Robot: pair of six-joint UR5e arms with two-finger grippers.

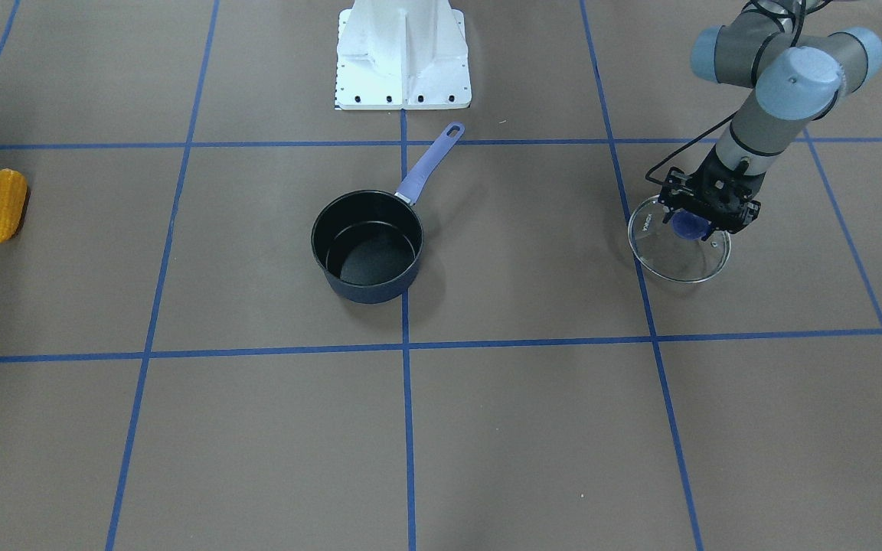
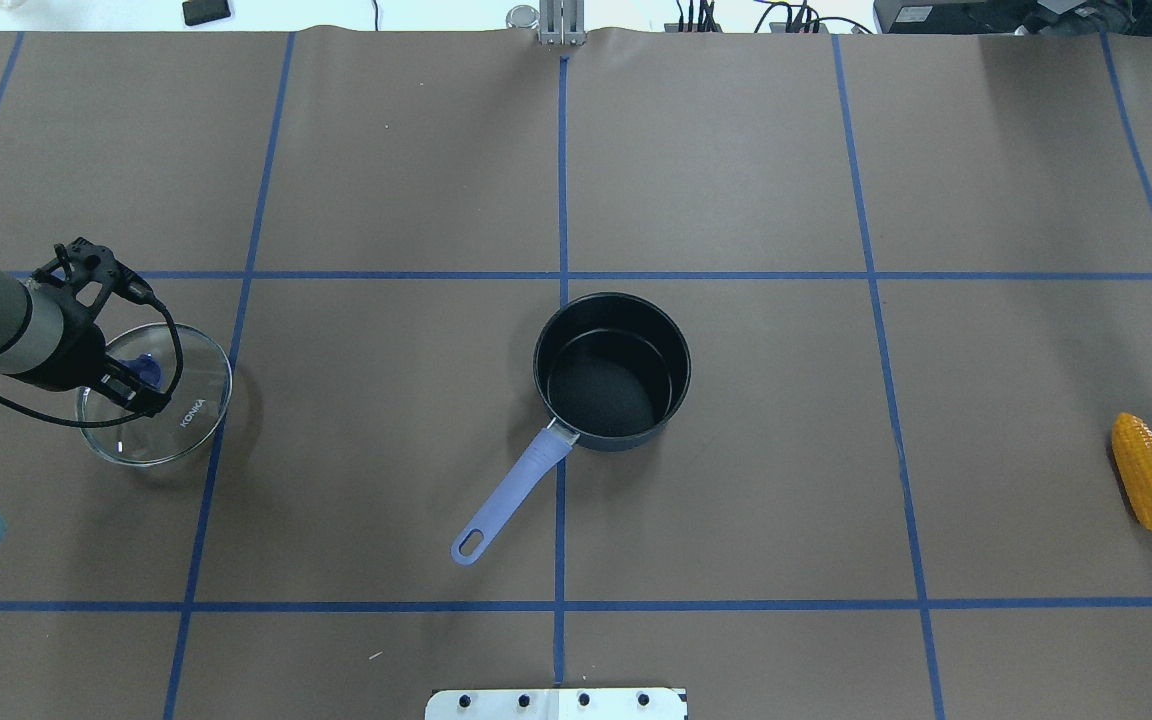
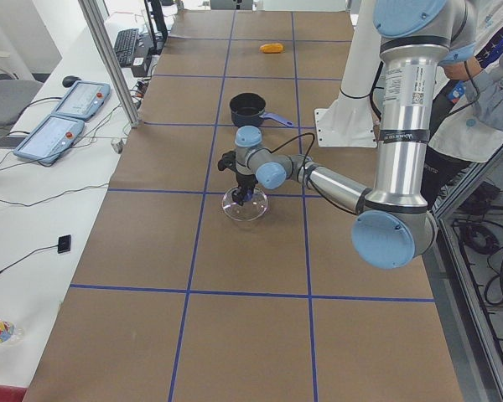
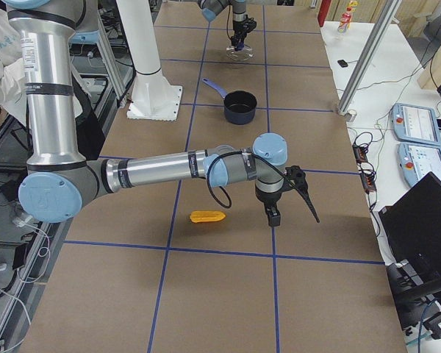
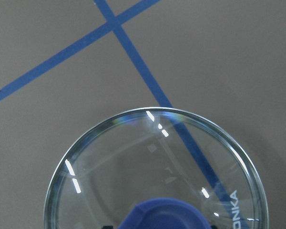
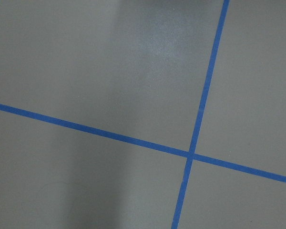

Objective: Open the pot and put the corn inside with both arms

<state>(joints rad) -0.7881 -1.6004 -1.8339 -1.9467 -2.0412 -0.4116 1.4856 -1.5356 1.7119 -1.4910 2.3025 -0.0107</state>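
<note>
Brown table [image 1: 563, 428] bears open pot [image 1: 368, 249]; left end effector [image 1: 692, 223] holds lid [image 1: 678, 262].

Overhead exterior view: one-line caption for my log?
Left gripper at the knob of the glass lid, pot open at centre, corn at far right.

pot [image 2: 612, 370] mouth: open upward | corn [image 2: 1149, 487]: well apart from pot | lid [image 2: 191, 385]: far aside

I see brown surface [image 2: 736, 160] gridded in blue tape [image 2: 563, 180], navy pot [image 2: 612, 370] with black inside, lavender handle [image 2: 511, 497], orange-yellow bumpy corn [image 2: 1149, 486], clear lid [image 2: 191, 385], blue knob [image 2: 144, 372].
</note>
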